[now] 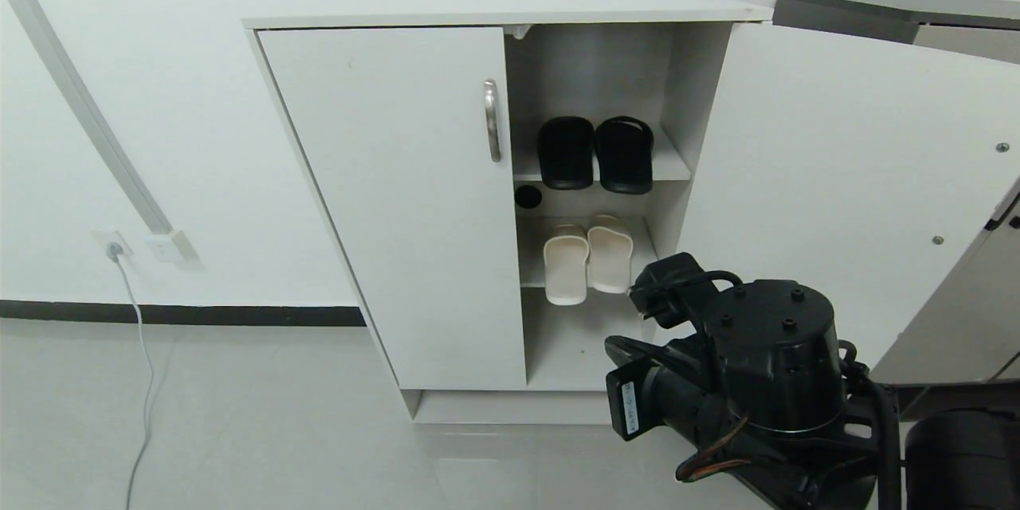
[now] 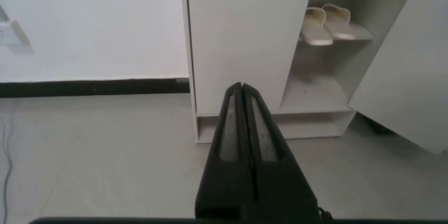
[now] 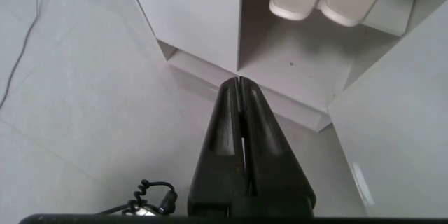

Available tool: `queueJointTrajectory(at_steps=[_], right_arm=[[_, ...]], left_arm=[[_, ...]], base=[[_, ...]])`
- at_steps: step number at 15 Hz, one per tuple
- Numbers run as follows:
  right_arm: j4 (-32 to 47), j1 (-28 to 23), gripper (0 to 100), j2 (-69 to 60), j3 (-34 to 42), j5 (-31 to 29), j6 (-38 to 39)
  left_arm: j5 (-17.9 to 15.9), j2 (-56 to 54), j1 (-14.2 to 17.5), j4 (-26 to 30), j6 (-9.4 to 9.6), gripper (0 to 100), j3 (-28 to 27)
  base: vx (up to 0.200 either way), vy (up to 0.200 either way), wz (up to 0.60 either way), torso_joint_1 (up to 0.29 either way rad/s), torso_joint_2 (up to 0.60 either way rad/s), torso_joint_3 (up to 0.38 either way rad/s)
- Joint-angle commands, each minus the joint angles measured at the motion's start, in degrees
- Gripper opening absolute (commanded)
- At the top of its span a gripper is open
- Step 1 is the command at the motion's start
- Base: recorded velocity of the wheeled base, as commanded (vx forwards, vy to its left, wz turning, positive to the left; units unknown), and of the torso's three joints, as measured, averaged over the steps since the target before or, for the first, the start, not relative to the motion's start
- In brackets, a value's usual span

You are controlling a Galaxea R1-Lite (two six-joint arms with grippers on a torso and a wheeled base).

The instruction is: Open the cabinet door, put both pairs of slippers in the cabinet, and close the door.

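Right pincer (image 3: pixel 240 84): I see its fingers pressed together with nothing between them, held over the floor (image 3: pixel 91 112) just in front of the cabinet (image 1: pixel 510 8).
Left pincer (image 2: pixel 240 87): also closed and holding nothing; it sits farther back from the cabinet than the right one.
White slippers (image 1: pixel 587 261): side by side on the middle shelf, ahead of the right pincer and near its tips, not touching it. From the left pincer they are well apart, ahead.
Black slippers (image 1: pixel 595 153): a pair on the shelf above the white ones, farther from both pincers.
Right door (image 1: pixel 837 175): swung wide open, beside the right arm.
Left door (image 1: pixel 398 199): shut, with its handle (image 1: pixel 492 121) at the inner edge.
Bottom compartment (image 3: pixel 294 56): bare board, straight ahead of the right pincer and below the white pair.
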Motion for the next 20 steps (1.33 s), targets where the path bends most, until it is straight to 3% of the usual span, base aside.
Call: queueJointTrajectory(at_steps=[1,8,20], right_arm=[[0.00,0.00,0,0.13,-0.02,-0.05,0.00],[-0.09,-0.09,0,0.04,-0.02,-0.05,0.00],[0.00,0.00,0,-0.14,-0.29,-0.22,0.00]], left_arm=[[0.00,0.05,0.00,0.01,-0.06,0,-0.01],[-0.08,0.05,0.00,0.01,0.03,0,-0.01],[-0.08,0.05,0.00,0.01,0.03,0,-0.01]], base=[[0.000,0.000,0.00,-0.002,-0.24,-0.266],[0.000,0.000,0.00,0.039,-0.41,-0.360],[0.000,0.000,0.00,0.152,-0.48,-0.327]])
